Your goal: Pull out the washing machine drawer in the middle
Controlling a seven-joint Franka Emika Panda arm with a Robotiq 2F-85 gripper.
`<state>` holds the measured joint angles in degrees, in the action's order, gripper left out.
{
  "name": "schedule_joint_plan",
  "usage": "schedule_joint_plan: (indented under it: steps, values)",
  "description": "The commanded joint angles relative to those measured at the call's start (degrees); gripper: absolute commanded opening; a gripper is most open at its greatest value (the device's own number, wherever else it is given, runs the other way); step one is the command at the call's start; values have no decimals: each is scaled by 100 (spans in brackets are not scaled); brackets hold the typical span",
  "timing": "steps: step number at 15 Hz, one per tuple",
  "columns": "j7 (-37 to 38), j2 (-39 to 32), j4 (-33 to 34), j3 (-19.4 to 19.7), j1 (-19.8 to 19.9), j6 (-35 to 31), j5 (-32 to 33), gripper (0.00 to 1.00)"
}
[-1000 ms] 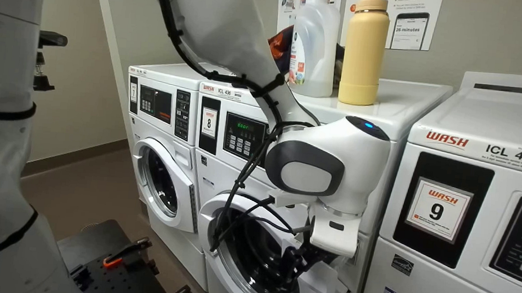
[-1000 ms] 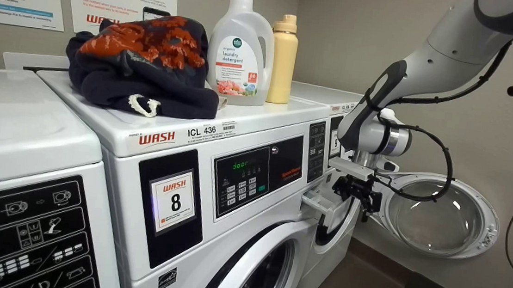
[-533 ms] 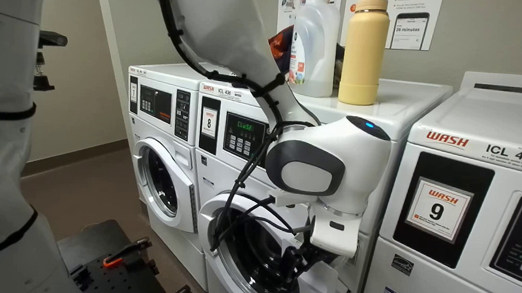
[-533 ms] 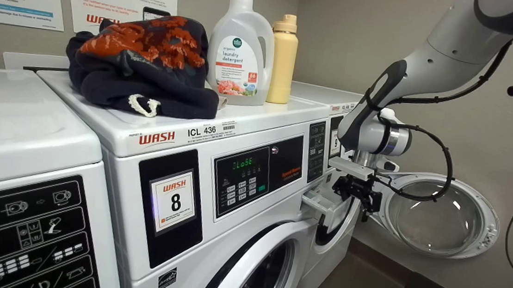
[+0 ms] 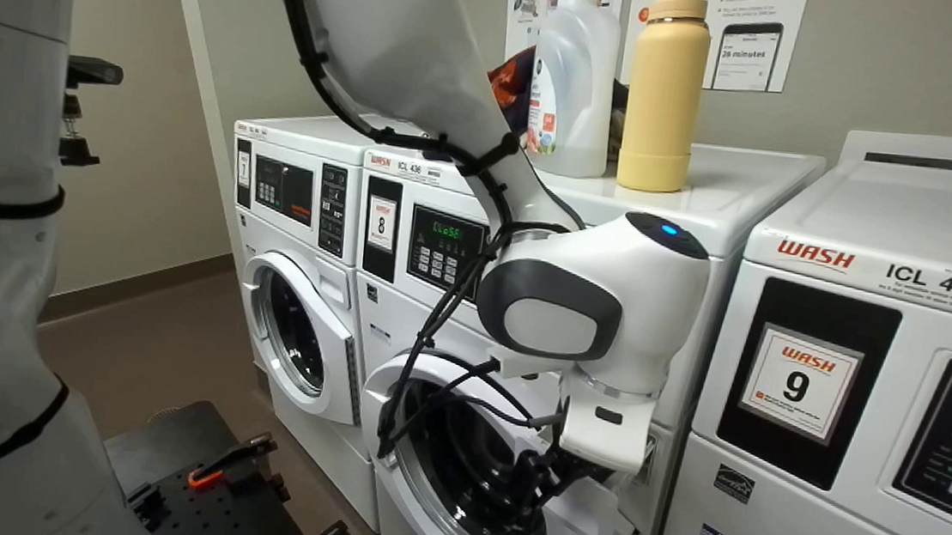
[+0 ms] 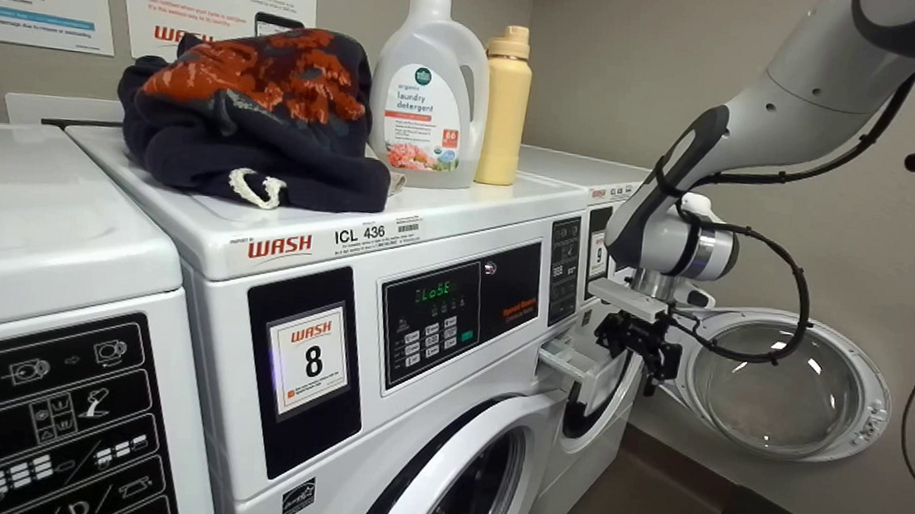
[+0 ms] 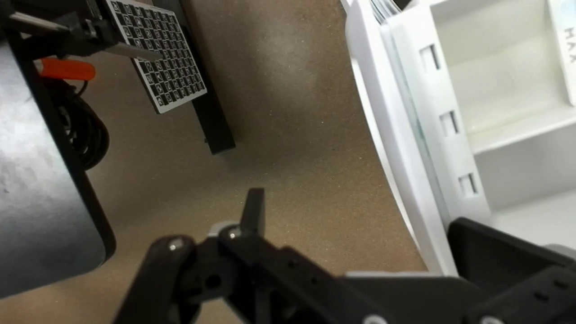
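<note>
The white washing machine drawer (image 6: pixel 600 381) sticks out of the front of the washing machine (image 6: pixel 394 417) marked 8, below its black panels, in an exterior view. In the wrist view the drawer's front wall (image 7: pixel 396 135) runs down the right side, with white compartments behind it. My gripper (image 7: pixel 360 211) is open. One black finger (image 7: pixel 486 252) is inside the drawer, at the back of the front wall. The opposite finger (image 7: pixel 255 209) stands apart, out in front over the floor. The gripper also shows in both exterior views (image 6: pixel 640 347), (image 5: pixel 539 484); in the first it mostly hides the drawer.
A detergent bottle (image 6: pixel 430 97), a yellow bottle (image 6: pixel 505 112) and dark clothing (image 6: pixel 254 123) lie or stand on the machine. An open round door (image 6: pixel 778 384) swings out beyond the gripper. Machine 9 (image 5: pixel 793 381) stands alongside. A black mount table (image 5: pixel 207 485) is by the arm's base.
My arm and gripper have shifted very slightly away from the machine. The drawer shows no clear movement. The machine's green display has changed from "door" to "close".
</note>
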<state>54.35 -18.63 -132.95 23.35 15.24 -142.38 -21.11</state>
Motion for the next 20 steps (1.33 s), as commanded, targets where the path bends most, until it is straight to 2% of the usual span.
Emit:
schedule_joint_plan:
  steps: [1, 12, 20]
  values:
    - [-73, 261, -395, -52, 151, -347, -128, 100]
    - [-150, 757, -775, -52, 155, -797, -193, 100]
    - [47, 1283, -906, -6, 77, -959, 379, 100]
